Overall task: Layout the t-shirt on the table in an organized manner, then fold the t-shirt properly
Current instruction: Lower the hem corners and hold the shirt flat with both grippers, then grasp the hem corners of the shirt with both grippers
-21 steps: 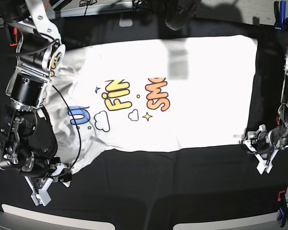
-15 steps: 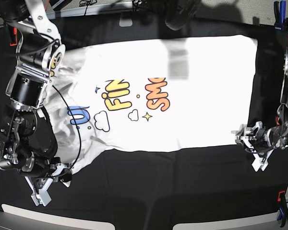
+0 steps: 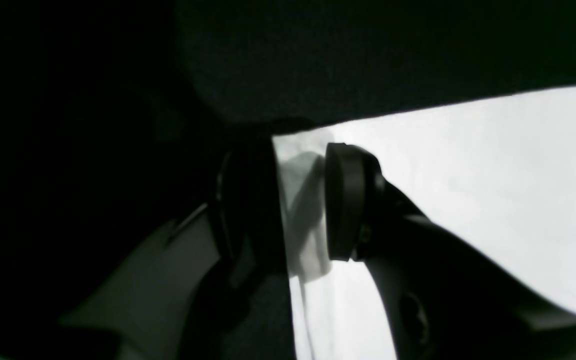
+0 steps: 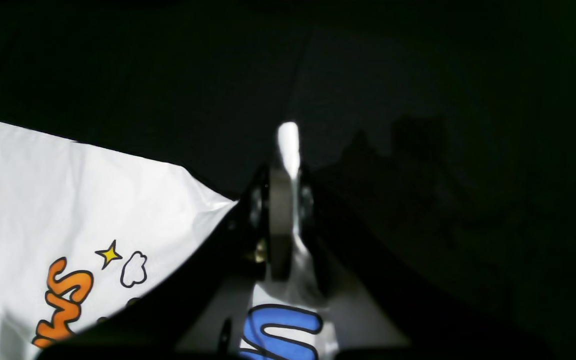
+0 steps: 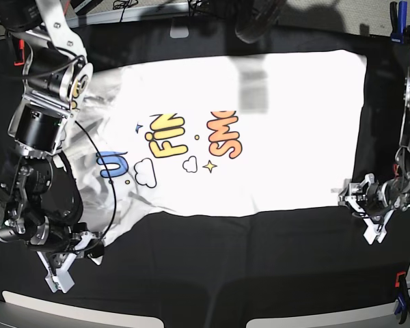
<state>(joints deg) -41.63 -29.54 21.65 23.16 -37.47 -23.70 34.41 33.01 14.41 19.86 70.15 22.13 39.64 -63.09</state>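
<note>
Shifted slightly outward, left gripper (image 3: 278, 205) seems parted around t-shirt's (image 5: 287, 137) corner.

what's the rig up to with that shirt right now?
It's working on folding the T-shirt, which lies spread on the black table, lettering partly showing. The right gripper has a bit of the shirt pinched. The left gripper is open around the edge at a corner, fingers either side, not clamped. The fold looks unfinished.
</note>
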